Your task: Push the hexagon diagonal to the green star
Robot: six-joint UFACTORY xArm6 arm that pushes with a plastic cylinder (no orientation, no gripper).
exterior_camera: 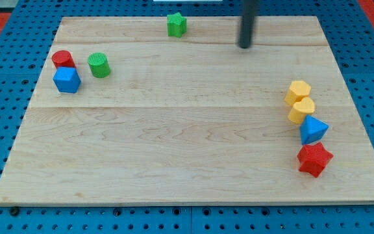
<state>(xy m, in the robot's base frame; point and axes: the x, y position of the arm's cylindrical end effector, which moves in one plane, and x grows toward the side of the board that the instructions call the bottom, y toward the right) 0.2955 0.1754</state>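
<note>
A green star point(176, 24) lies near the view's top edge of the wooden board point(174, 156), left of centre. A yellow hexagon point(298, 91) sits at the view's right, touching a second yellow block point(301, 110) just below it. My tip point(245, 46) is on the board near the top, about a hundred pixels right of the green star and well above and left of the yellow hexagon. It touches no block.
A blue triangular block point(313, 130) and a red star point(314, 159) continue the column below the yellow blocks. At the view's left are a red cylinder point(62, 59), a blue block point(66, 80) and a green cylinder point(99, 65). Blue pegboard surrounds the board.
</note>
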